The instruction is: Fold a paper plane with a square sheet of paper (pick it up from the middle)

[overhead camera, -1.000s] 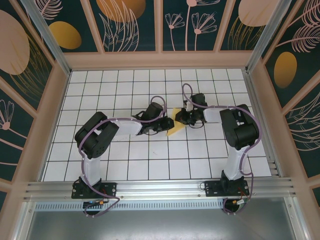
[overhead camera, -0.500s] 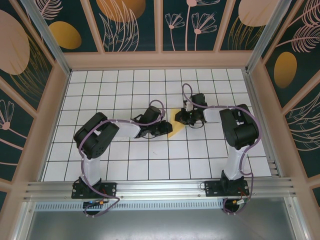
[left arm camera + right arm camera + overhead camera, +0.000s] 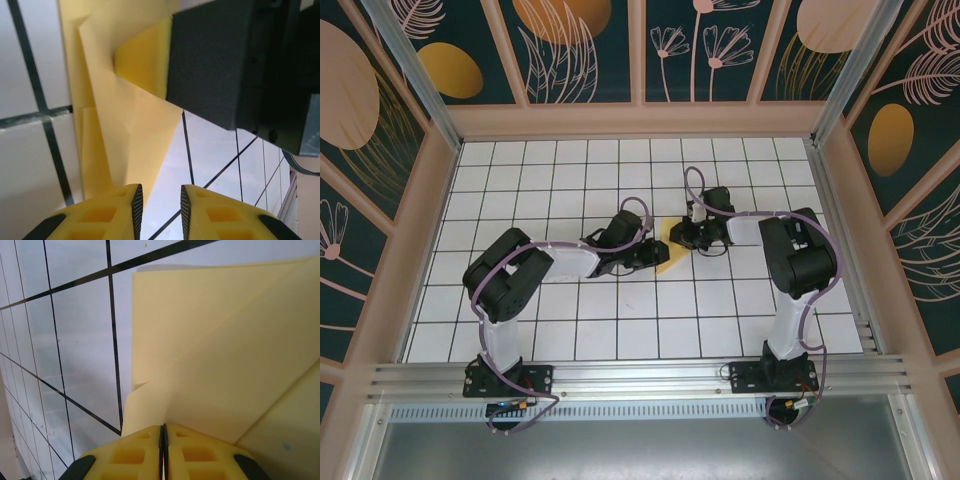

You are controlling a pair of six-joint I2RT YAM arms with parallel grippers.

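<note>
Near the middle of the white gridded worktop (image 3: 570, 330), a little toward its far edge: sheet of paper (image 3: 667, 252), plain yellow, folded into a creased wedge. Sits between the 2 grippers, largely covered by them from above.

Left gripper (image 3: 654, 258): comes in from the worktop's left side and hovers just above the paper's left part. From its own wrist camera, stands slightly open, with a narrow gap between the 2 yellow fingers (image 3: 112, 212) and nothing clamped in that gap. Just beyond the fingertips, the sheet lies flat on the tiles along 1 long crease. Farther off, 1 flap lifts from the surface and runs up under a black housing (image 3: 220, 60).

Right gripper (image 3: 680, 238): comes in from the right side, low over the paper's far right part. From its wrist camera, closed tight, the 2 fingers (image 3: 200, 452) pressed together along a thin seam. Presses down on the sheet with the closed fingertips. Beyond it, layered yellow panels slope away over the black grid lines, with 1 square corner pointing toward the tiles.
</note>
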